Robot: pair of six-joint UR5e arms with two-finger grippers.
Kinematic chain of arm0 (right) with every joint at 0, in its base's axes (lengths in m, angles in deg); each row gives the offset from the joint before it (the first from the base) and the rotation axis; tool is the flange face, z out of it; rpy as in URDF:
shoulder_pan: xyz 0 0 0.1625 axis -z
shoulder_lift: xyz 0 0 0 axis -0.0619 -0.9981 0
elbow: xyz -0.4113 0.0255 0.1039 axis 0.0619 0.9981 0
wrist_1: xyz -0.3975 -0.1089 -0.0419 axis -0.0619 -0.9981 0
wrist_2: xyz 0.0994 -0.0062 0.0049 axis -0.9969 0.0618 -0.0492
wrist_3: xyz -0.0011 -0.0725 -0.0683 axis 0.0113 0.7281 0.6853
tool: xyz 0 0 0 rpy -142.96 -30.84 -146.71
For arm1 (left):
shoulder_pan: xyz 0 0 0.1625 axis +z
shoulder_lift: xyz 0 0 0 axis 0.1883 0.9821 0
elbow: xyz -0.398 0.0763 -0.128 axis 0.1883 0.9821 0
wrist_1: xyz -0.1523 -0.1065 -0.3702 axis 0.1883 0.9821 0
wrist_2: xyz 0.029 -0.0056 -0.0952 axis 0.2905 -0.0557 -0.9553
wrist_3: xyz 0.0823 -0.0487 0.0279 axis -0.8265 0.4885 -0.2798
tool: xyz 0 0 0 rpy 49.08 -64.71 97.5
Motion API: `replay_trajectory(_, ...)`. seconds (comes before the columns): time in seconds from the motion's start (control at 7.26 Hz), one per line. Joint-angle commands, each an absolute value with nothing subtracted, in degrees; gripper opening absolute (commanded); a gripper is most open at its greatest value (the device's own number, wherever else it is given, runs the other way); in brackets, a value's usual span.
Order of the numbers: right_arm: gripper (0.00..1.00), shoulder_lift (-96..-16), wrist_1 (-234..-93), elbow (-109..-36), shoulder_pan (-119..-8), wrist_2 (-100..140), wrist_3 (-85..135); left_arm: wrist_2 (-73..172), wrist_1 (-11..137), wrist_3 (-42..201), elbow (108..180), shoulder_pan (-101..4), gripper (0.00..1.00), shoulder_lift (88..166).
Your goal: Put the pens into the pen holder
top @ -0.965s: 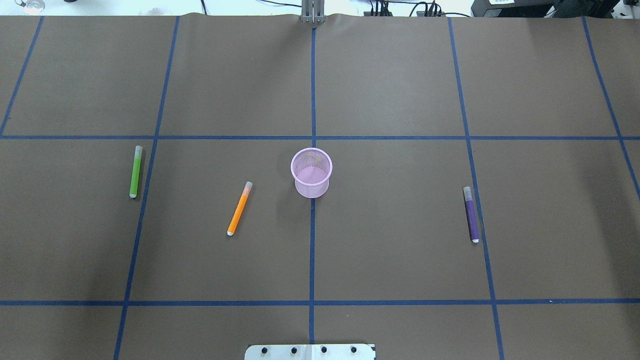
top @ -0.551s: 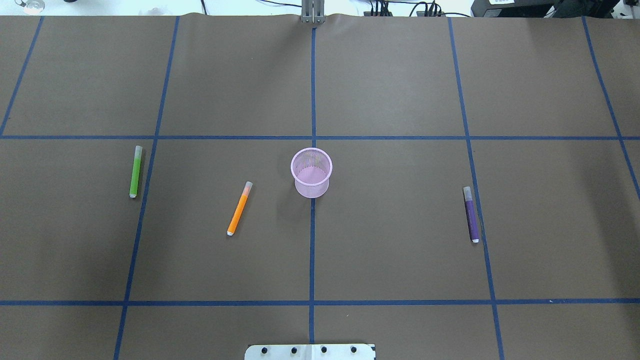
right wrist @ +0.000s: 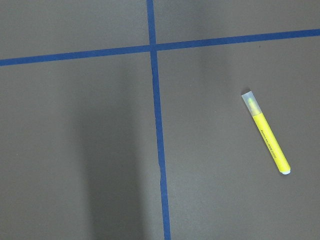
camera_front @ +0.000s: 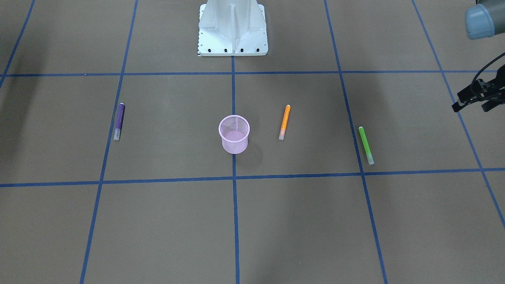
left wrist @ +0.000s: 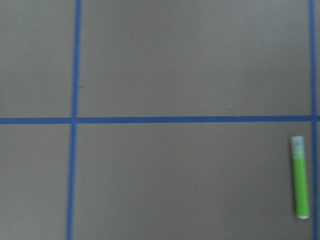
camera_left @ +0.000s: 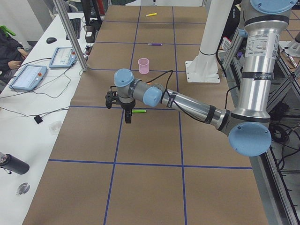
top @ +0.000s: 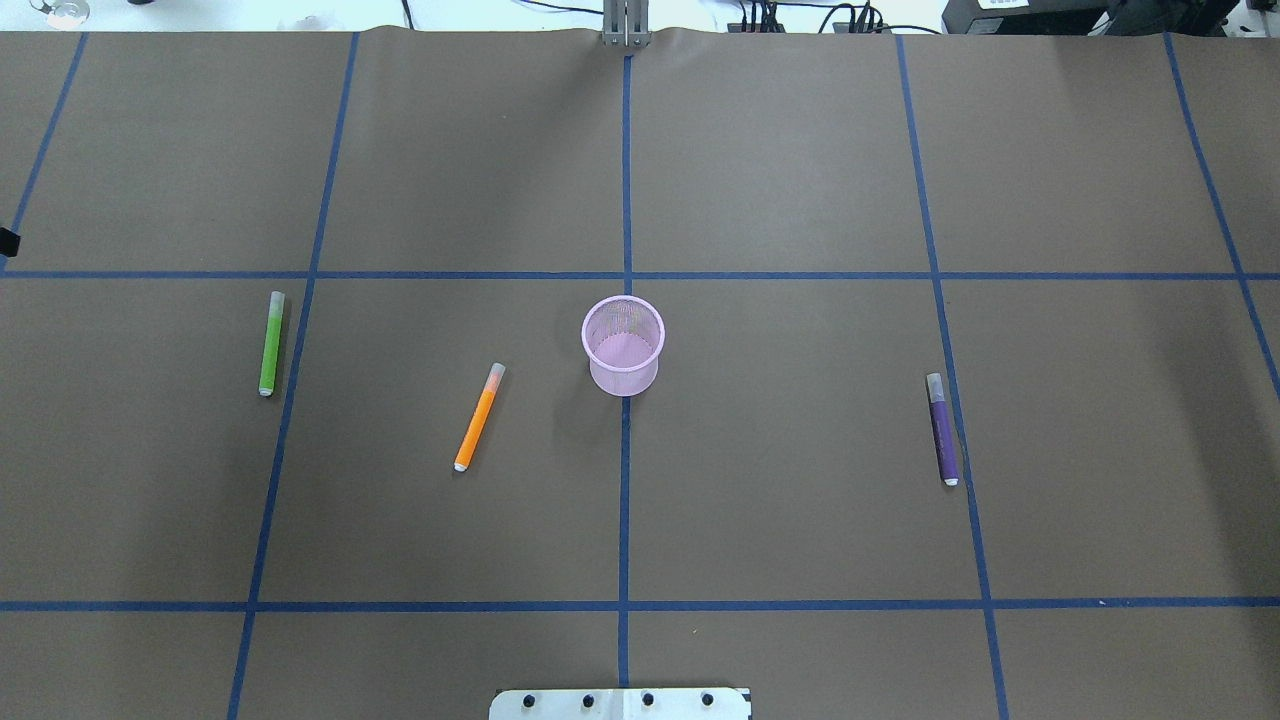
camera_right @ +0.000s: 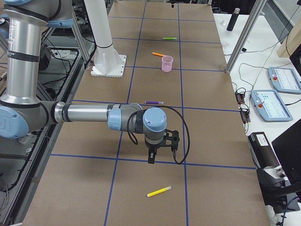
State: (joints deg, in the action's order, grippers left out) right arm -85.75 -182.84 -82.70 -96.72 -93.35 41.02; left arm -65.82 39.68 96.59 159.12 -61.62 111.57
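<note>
The pink pen holder stands upright at the centre of the overhead view, on a blue tape line of the brown tabletop, with nothing in it. The orange pen lies flat to its lower left. The green pen lies further left, just beside another tape line. The purple pen lies well apart at centre right. A yellow pen lies at the right of the right wrist view.

The left pincer hangs above the tabletop near the green pen, holding nothing. Its jaws are wide apart. The right pincer hangs at the middle of the right side view, above the yellow pen. Its jaws are wide apart too.
</note>
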Motion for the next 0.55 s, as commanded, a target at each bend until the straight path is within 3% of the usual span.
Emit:
replay_trajectory(0.0, 0.99, -85.5, -182.8, -82.7, -96.7, -93.4, 41.1, -57.7, 45.2, 110.2, 157.5, -52.6, 1.00, 114.5)
replay_trajectory(0.14, 0.99, -85.5, -182.9, -82.6, -96.7, -93.0, 41.2, -51.1, 49.5, 117.3, 156.0, -46.2, 1.00, 115.9)
replay_trajectory(0.41, 1.00, -85.6, -182.8, -81.3, -96.7, -93.1, 41.0, -48.4, 55.7, 122.7, 147.4, -42.9, 1.00, 122.4)
